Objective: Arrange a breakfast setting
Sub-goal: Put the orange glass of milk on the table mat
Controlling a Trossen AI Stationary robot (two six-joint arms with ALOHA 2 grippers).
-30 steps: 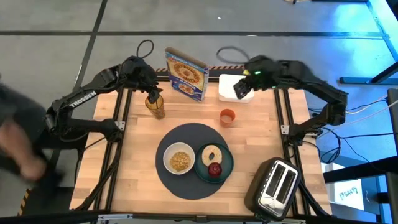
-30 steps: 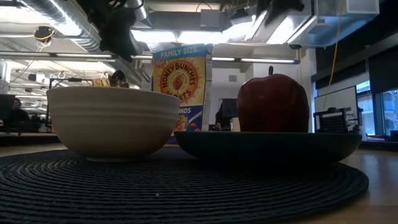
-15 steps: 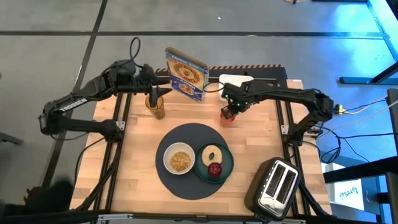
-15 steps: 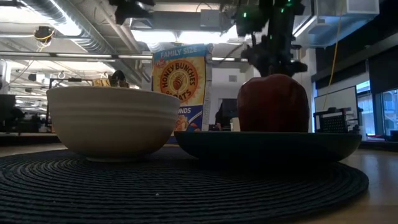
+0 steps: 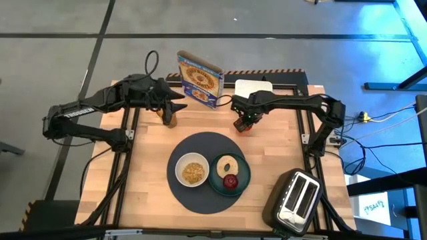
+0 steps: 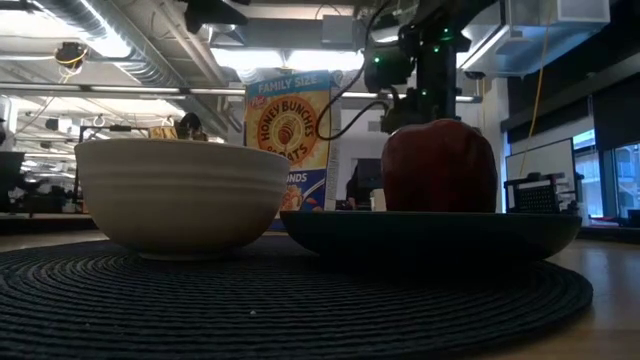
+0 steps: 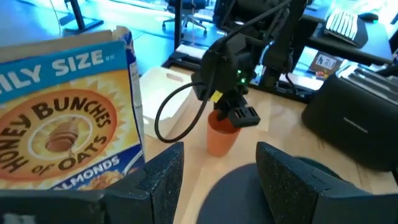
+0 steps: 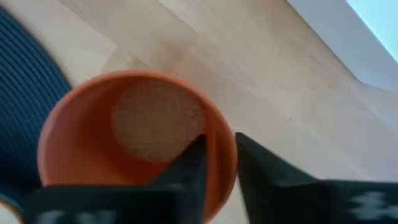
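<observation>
In the high view the small orange cup (image 5: 243,127) is largely covered by the right claw (image 5: 243,122). In the low view the bagel is hidden behind the red apple (image 6: 438,166).

Orange cup (image 8: 134,143), ribbed dark grey mat (image 5: 181,192)

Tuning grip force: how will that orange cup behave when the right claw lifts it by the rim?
The small orange cup looks empty, so probably light. The right claw straddles one wall, a finger inside and one outside, so it may tilt when lifted. It looks like smooth plastic, likely stiff but a bit slippery. Standing upright on the table, a sideways nudge could tip it.
</observation>
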